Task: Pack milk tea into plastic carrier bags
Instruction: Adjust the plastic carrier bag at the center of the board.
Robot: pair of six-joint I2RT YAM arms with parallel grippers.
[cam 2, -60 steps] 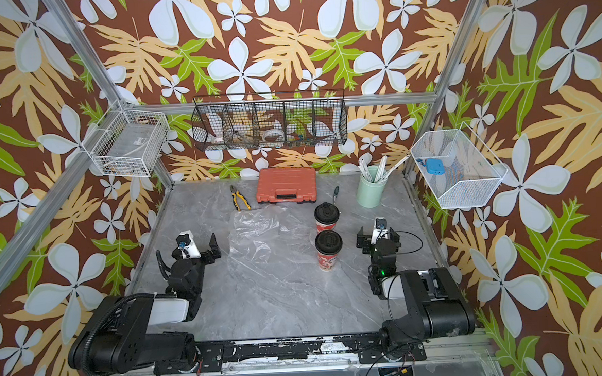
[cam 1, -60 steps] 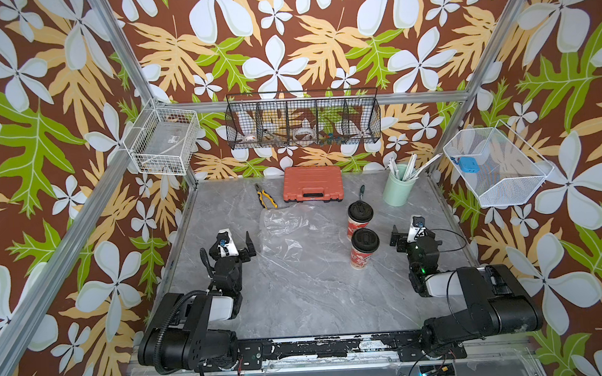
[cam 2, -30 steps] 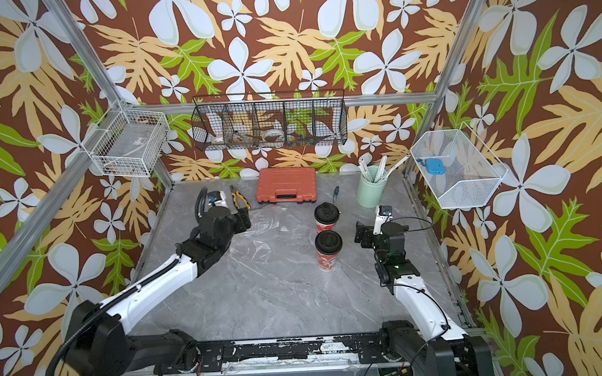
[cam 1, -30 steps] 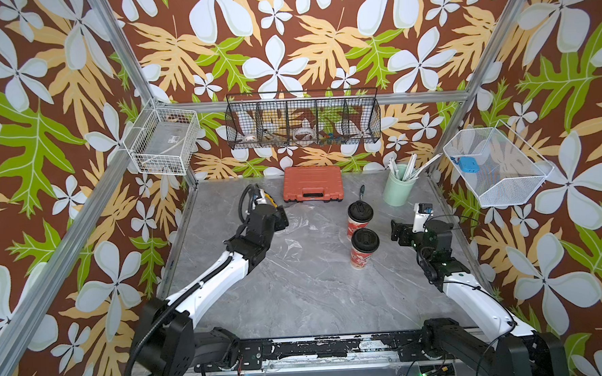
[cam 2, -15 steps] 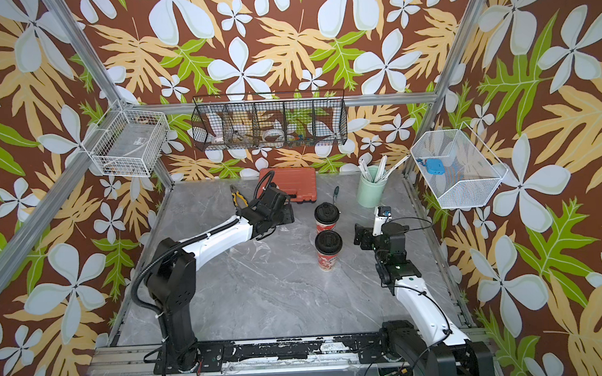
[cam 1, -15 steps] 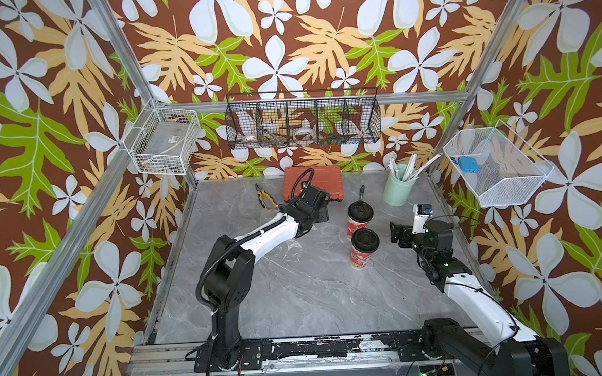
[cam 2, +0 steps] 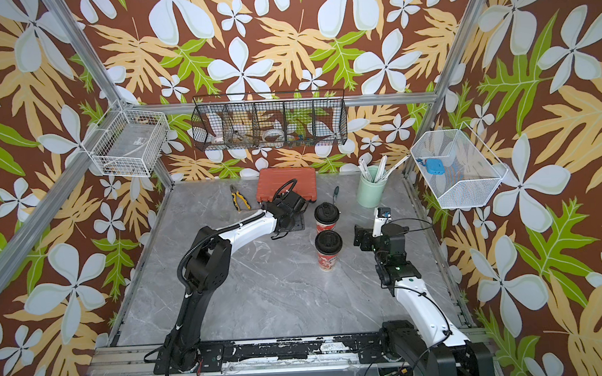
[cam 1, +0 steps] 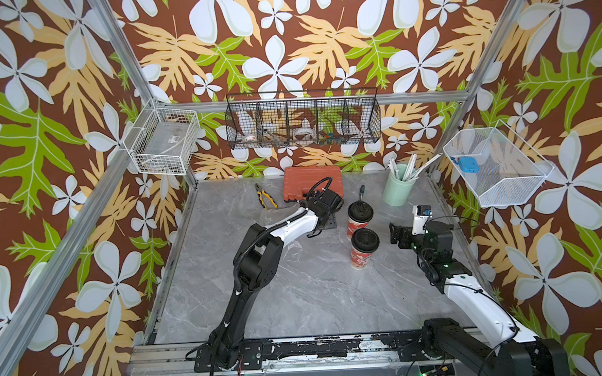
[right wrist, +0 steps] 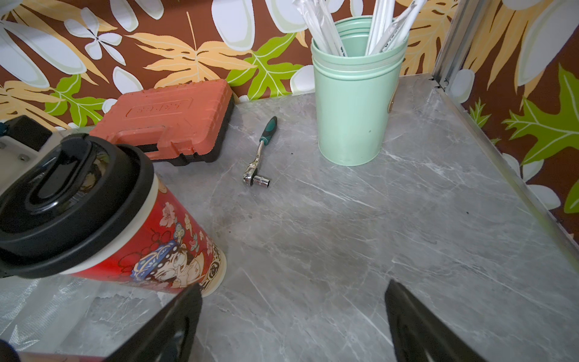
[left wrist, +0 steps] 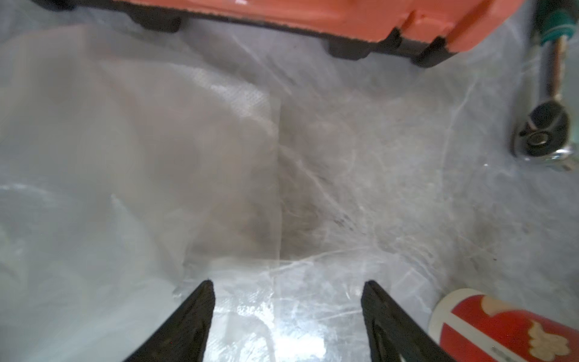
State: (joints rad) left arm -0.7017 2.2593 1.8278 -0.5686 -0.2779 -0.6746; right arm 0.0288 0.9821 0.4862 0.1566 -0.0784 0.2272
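Two milk tea cups stand upright on the tabletop [cam 1: 316, 301], the far milk tea cup [cam 1: 360, 215] just behind the near milk tea cup [cam 1: 364, 247]. The clear plastic carrier bags [left wrist: 141, 156] lie flat beside them, in front of the orange tool case [cam 1: 299, 185]. The left gripper [left wrist: 286, 282] hovers over the plastic, jaws apart and empty. The right gripper [right wrist: 293, 286], likewise spread and empty, sits beside the cups.

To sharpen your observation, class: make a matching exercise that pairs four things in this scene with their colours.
Things:
1. tool case
2. straw holder
3. milk tea lids
4. small block in the mesh basket

Colours:
a. black
b. blue
c. orange
d. pale green

Pairs: 1-c; 2-d; 3-a; 4-b
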